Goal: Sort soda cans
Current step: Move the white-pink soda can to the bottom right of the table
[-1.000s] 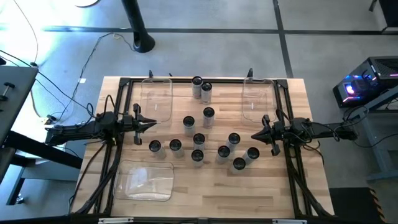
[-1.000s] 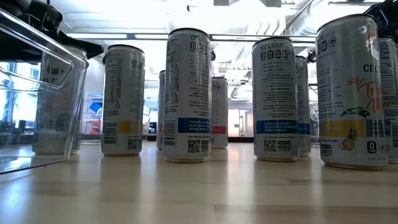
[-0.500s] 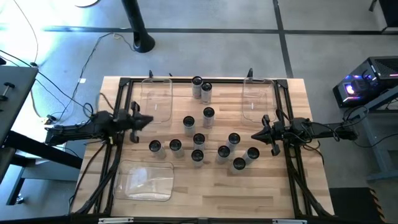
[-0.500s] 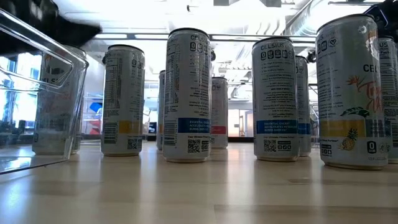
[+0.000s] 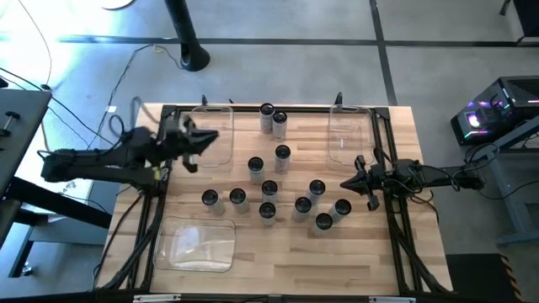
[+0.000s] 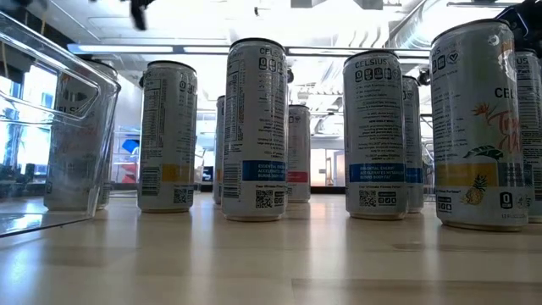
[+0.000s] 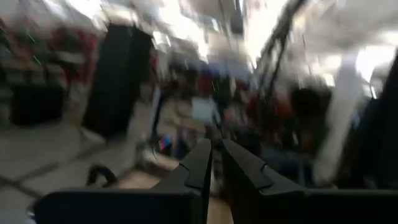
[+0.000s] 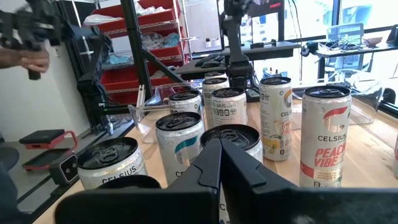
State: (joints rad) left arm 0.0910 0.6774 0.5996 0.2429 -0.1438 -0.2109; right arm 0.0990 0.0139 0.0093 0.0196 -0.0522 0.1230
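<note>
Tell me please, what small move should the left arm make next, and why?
Probably open its jaws and come down toward the nearest soda can. The left gripper is shut, empty, over the clear bin. The right gripper waits shut beside the cans.

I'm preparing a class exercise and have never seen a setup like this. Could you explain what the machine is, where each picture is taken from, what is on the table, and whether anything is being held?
This is a robot with two dark arms at a wooden table. One picture looks straight down, one looks level across the tabletop, and two come from cameras on the wrists. About a dozen soda cans stand in the middle, with three clear plastic bins around them. The left gripper is raised over the far-left bin, shut and holding nothing. The right gripper waits at the right of the cans, also shut and empty.
</note>
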